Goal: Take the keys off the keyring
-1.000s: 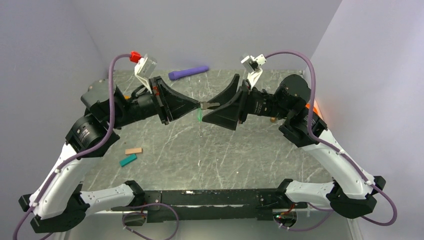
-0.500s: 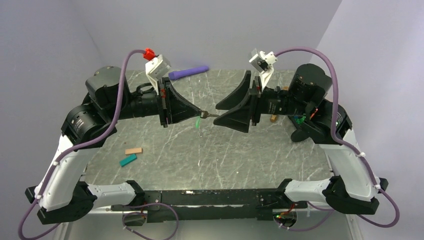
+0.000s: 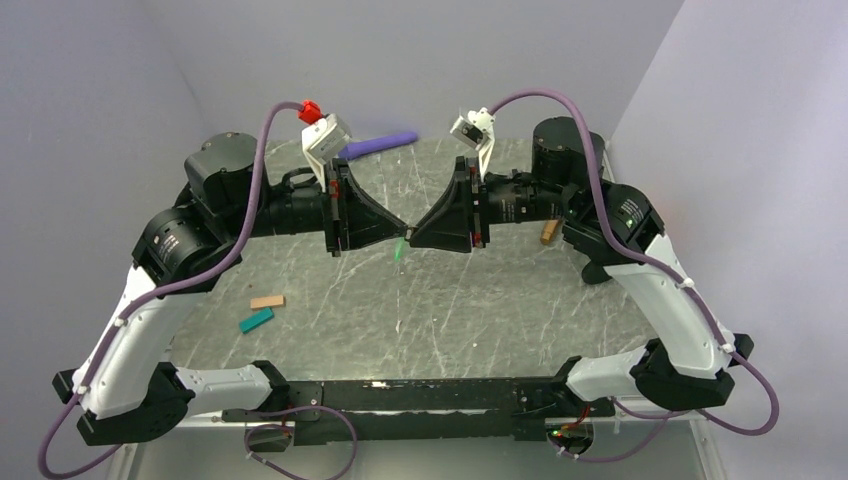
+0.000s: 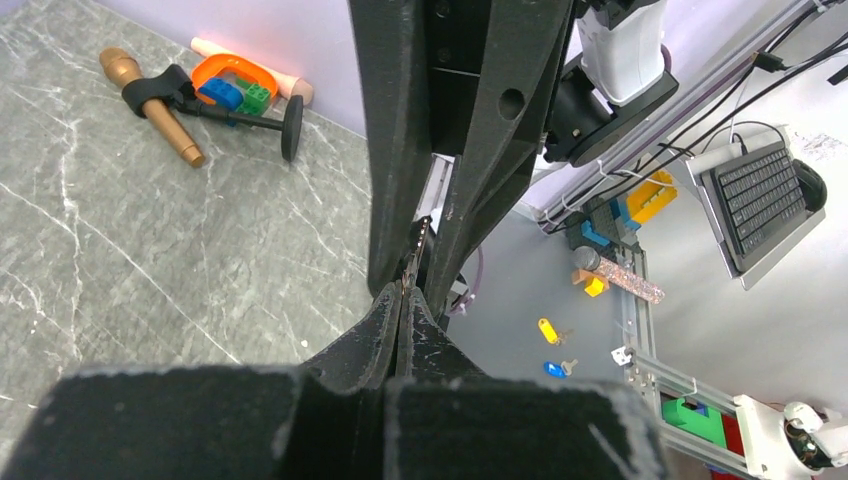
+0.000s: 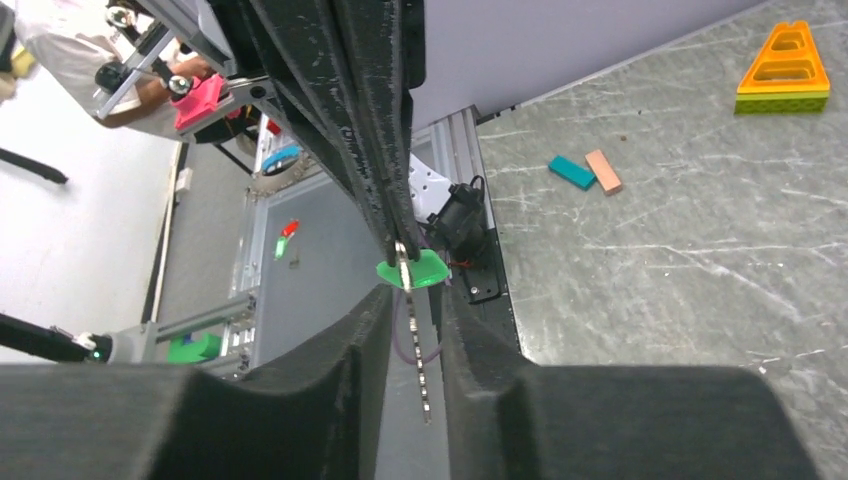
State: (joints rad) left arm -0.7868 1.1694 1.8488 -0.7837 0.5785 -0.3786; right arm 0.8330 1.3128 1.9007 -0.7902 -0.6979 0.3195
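My left gripper [image 3: 400, 228] and right gripper [image 3: 413, 233] meet tip to tip above the middle of the table [image 3: 480, 300]. The green key [image 3: 400, 249] hangs just below that meeting point. The right wrist view shows the left gripper's fingers [image 5: 370, 150] coming down from above, shut on the keyring [image 5: 401, 252] at the green key's head [image 5: 425, 270]. A thin notched metal strip [image 5: 418, 360] hangs from it into the narrow gap of my right gripper [image 5: 413, 300], whose jaws stand slightly apart beside it. From the left wrist, my left gripper [image 4: 405, 292] is shut on a metal sliver [image 4: 418, 238].
A purple cylinder [image 3: 377, 145] lies at the back of the table. A tan block [image 3: 267, 301] and a teal block [image 3: 256, 320] lie near the left arm. An orange wedge [image 5: 785, 58] and an orange clamp [image 4: 235, 85] sit towards the table's edges.
The right arm has turned a little, and its jaws have narrowed around the piece hanging from the left gripper. The left arm came down slightly while staying shut.
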